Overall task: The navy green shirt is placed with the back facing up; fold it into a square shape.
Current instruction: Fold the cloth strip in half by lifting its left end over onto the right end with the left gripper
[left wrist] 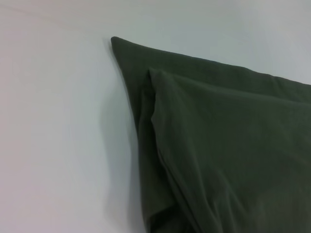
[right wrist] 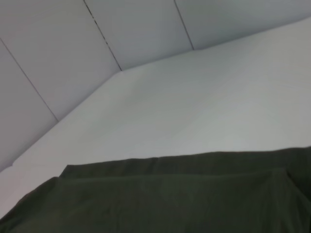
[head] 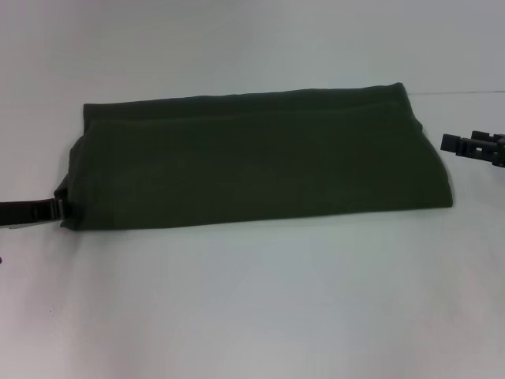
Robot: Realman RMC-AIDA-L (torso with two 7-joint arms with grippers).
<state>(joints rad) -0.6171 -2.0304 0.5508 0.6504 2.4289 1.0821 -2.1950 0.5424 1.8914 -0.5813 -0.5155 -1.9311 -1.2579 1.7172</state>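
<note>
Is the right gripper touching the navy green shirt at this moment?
Apart. The head view shows bare white table between the right gripper and the navy green shirt.

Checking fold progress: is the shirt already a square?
No, in the head view the shirt is a long, wide band on the table.

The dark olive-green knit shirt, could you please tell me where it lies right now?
The dark olive-green knit shirt lies folded into a long band across the middle of the white table in the head view, between the left gripper and the right gripper.
</note>
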